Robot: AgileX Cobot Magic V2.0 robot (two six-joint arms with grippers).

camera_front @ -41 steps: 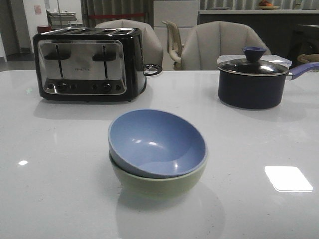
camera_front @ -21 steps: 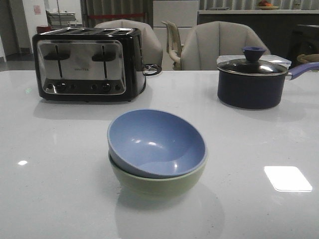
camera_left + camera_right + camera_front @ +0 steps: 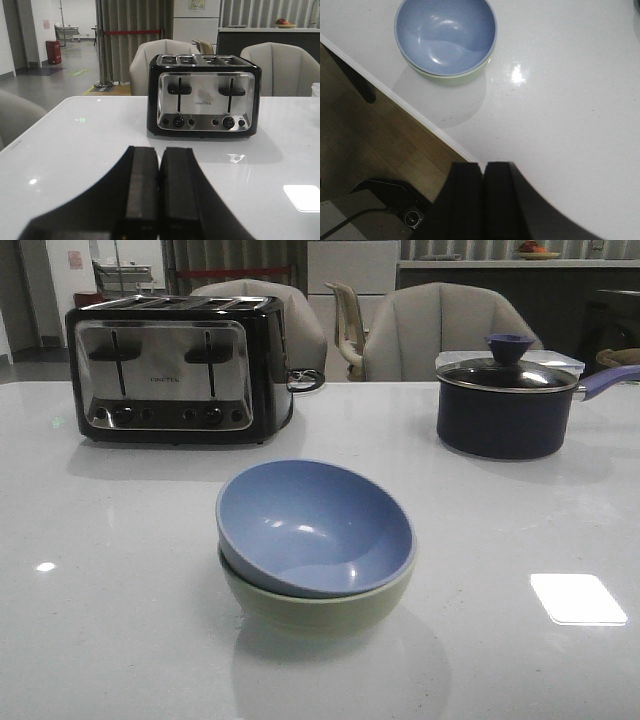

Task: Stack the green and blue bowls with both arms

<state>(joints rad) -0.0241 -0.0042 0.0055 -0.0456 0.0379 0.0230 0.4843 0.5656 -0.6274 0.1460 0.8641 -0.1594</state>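
Nested bowls (image 3: 445, 37) clear of right gripper (image 3: 481, 200)

The green bowl (image 3: 318, 608) is mostly hidden under the blue bowl (image 3: 314, 528); only its outer wall shows; the saucepan (image 3: 505, 405) handle at 3 o'clock is cut by the edge; toaster (image 3: 172, 368) lettering is too small to read.
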